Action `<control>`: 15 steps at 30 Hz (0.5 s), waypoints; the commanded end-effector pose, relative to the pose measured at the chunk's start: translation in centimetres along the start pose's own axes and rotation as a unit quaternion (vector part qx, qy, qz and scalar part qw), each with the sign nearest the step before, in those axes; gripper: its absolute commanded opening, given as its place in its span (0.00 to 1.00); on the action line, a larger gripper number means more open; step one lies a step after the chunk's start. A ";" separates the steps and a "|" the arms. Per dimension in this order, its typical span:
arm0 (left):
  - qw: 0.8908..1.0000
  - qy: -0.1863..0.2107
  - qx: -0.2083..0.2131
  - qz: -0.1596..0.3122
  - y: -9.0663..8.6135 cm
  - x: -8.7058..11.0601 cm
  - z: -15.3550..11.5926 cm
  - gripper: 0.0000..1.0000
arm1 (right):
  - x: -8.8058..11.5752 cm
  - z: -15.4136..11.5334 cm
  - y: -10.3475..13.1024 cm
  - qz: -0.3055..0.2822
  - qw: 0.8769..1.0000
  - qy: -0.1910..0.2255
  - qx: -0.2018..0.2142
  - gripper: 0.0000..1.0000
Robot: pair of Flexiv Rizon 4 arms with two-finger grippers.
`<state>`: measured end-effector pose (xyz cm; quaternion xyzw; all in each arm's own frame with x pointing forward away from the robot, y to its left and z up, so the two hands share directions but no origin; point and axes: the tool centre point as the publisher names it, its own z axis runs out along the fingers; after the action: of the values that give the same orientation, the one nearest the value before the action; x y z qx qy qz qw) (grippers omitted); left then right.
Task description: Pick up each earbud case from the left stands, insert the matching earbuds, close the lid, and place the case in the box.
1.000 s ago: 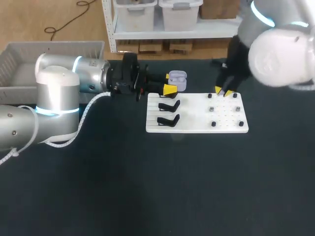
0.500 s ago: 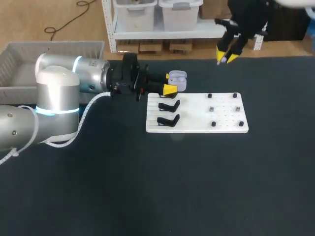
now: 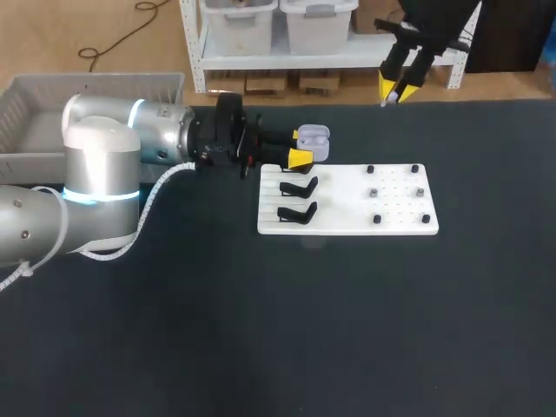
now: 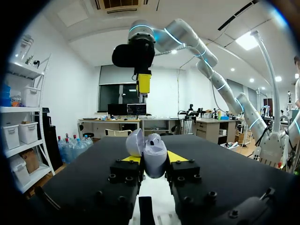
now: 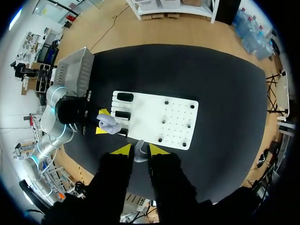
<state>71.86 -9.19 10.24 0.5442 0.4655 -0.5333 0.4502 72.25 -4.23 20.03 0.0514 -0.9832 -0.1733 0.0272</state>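
Observation:
My left gripper (image 3: 304, 146) is shut on an open lavender earbud case (image 3: 314, 142), held level just beyond the far left corner of the white board (image 3: 347, 228). In the left wrist view the case (image 4: 150, 149) sits upright between the yellow tips, lid back. My right gripper (image 3: 398, 92) hangs high above the table's far edge, shut on a small pale earbud (image 5: 138, 154). Two black stands (image 3: 298, 187) on the board's left side are bare. Small dark pegs stand on its right side.
A grey plastic basket (image 3: 52, 95) stands at the far left, behind my left arm. The board (image 5: 154, 117) lies far below my right gripper, with dark table mat all around it.
My right gripper has lifted off the board's far row of pegs and risen up and away with the earbud. The left arm and the case have stayed put.

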 end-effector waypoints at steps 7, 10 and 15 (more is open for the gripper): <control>1.000 0.001 0.000 0.000 0.0 0.0 0.0 0.00 | 0.7 -2.1 1.6 -0.024 0.999 -0.026 0.008 0.00; 1.000 0.001 0.000 0.000 0.0 0.0 0.0 0.00 | 1.5 -3.2 3.0 -0.040 0.998 -0.037 0.010 0.00; 1.000 0.001 0.000 0.000 0.0 0.0 0.0 0.00 | 2.9 -3.4 5.3 -0.068 0.997 -0.037 0.023 0.00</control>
<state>71.86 -9.19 10.24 0.5442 0.4655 -0.5334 0.4502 70.59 -1.35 25.01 0.1112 -0.9801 -0.1643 -0.0033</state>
